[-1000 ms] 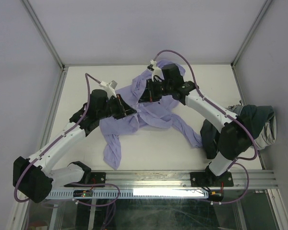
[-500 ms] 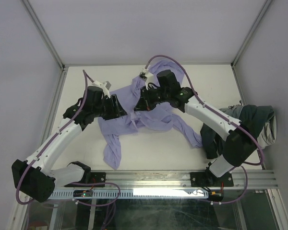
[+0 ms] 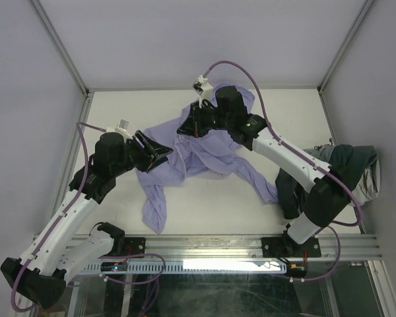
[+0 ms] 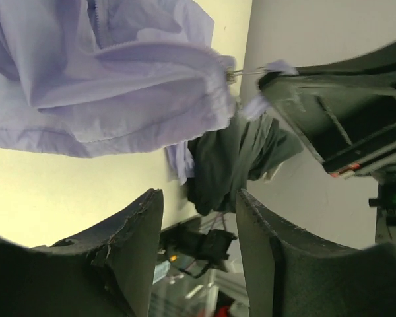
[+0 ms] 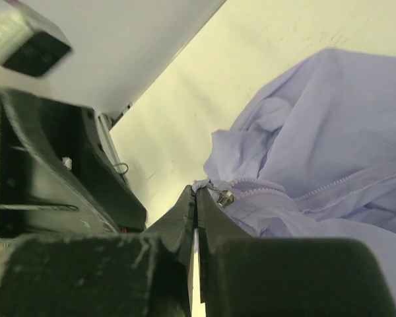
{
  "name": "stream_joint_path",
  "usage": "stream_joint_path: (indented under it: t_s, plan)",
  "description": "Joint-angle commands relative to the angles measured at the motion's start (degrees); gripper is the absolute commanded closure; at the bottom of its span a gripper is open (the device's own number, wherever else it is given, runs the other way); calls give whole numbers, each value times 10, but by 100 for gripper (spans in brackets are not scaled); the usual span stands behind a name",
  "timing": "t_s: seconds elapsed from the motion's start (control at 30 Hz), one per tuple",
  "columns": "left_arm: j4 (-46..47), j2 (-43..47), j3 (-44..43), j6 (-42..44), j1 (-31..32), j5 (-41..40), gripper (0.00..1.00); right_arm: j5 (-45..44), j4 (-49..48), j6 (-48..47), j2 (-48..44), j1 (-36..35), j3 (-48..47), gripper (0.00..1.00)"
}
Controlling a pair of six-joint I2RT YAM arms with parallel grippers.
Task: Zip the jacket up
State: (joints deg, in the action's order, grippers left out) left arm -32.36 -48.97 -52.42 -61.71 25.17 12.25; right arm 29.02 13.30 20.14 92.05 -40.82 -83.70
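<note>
now the right fingers (image 5: 175,228) pinch the jacket (image 5: 330,119) by its zipper (image 5: 222,196); left fingers (image 4: 135,244) gape wide.

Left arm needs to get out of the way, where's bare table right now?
Bare table at the far-left corner, beyond the left gripper, and along the near strip between the jacket sleeves and the front rail. Crowded: the middle, where the right gripper pinches the jacket, and the right edge, with the dark garment.

A dark grey-green bunched garment (image 3: 356,164) lies at the right edge of the white table (image 3: 290,109).
</note>
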Motion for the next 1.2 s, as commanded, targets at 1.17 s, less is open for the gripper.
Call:
stream_joint_path:
  t_s: [1.17]
  plan:
    - [411, -48, 180, -273, 112, -267, 52, -34, -30, 69, -52, -13, 31, 100]
